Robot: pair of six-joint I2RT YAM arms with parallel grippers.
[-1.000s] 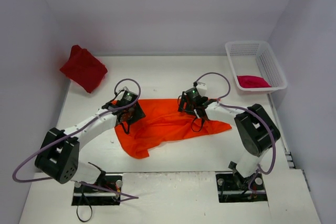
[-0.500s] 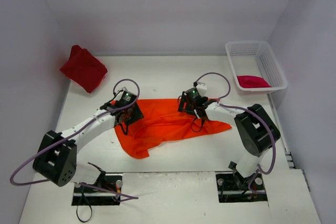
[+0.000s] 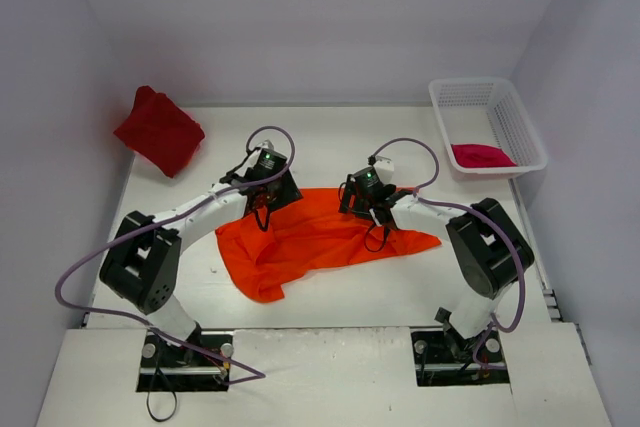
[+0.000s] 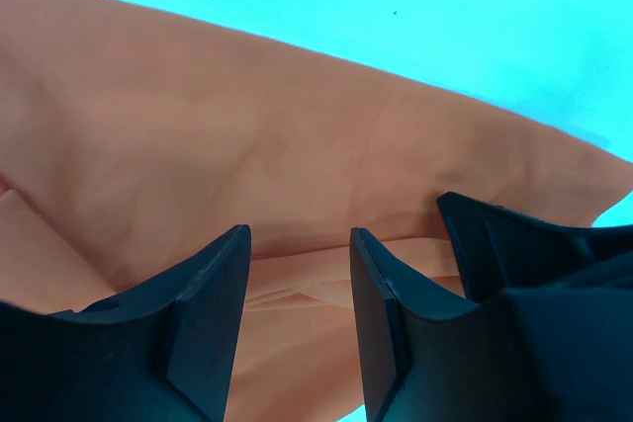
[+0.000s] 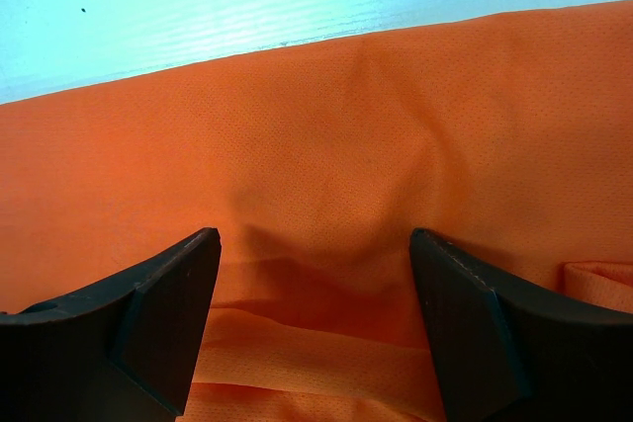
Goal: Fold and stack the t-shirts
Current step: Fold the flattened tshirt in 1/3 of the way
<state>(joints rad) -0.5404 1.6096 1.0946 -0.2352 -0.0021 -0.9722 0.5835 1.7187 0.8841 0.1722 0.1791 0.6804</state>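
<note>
Orange t-shirt (image 3: 310, 242) lies under released left claw (image 4: 300, 234) and right claw (image 5: 315, 234); only overhead shows basket (image 3: 470, 94).

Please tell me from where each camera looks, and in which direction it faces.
Top view: high behind the bases, facing down at the table; shows the left arm and right arm whole.
Left wrist: on the left arm, facing down at the orange shirt; shows the left tool, open.
Right wrist: on the right arm, facing down at that shirt; shows the right tool, open.
Shared: all three show the orange shirt.
</note>
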